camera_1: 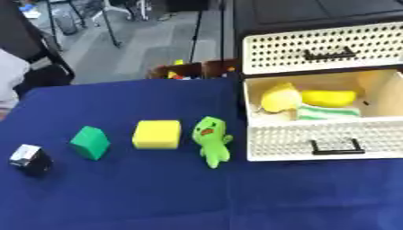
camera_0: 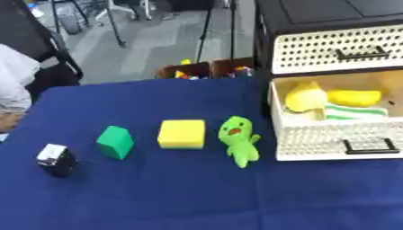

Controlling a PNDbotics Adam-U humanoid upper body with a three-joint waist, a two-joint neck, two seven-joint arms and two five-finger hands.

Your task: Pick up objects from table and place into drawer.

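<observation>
Since neither hand shows in either view, their state cannot be told. The green plush toy [camera_0: 240,140] looks soft and light, best pinched around its body. Bright green with an orange mouth, it lies on the blue bench [camera_0: 157,197] just beside the open drawer [camera_0: 334,143].

Both views are evenly and rather brightly lit, it seems from above. The whole picture is soft, and the edges of the things look smeared. On the blue desk [camera_0: 157,197] the shadows are short and faint. The open drawer [camera_0: 334,139] is bright inside, with slight glare on its pale front.
</observation>
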